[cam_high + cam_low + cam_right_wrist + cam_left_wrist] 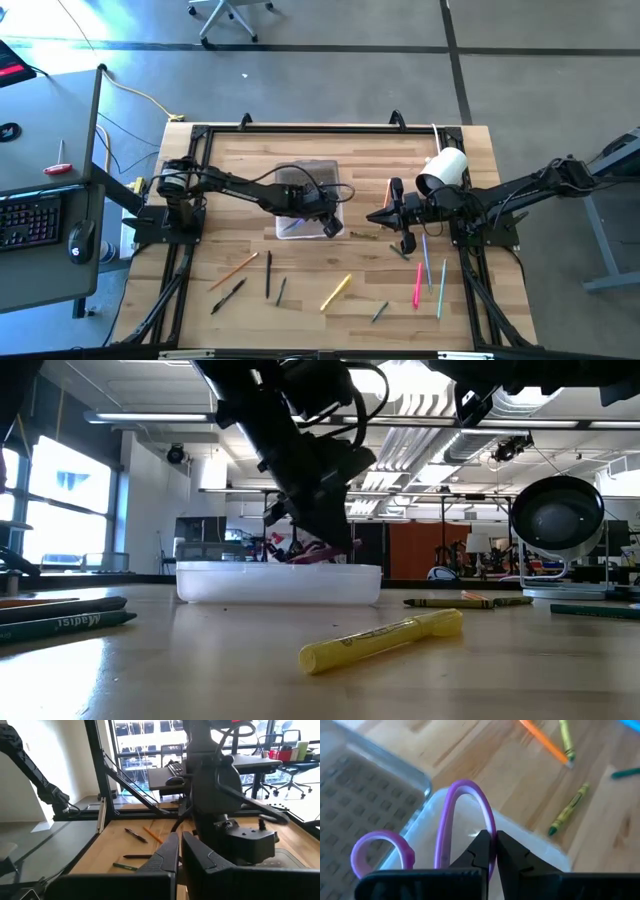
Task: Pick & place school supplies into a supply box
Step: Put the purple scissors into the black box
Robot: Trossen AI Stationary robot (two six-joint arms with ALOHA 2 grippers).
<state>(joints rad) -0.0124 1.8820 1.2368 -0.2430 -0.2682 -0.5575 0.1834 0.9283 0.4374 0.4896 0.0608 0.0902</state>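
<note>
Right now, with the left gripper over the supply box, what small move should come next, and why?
Probably open the left gripper fully and lift away: its fingers pinch the handle loop of the purple scissors, which sit over the supply box, so release looks due.

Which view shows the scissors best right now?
The left wrist view: the scissors' purple handle loops fill it, pinched in the left hand over the supply box. Low view shows a sliver; high view partly hides them; right wrist shows none.

High view straight down; low view table-level; both share supply box (310, 200).
</note>
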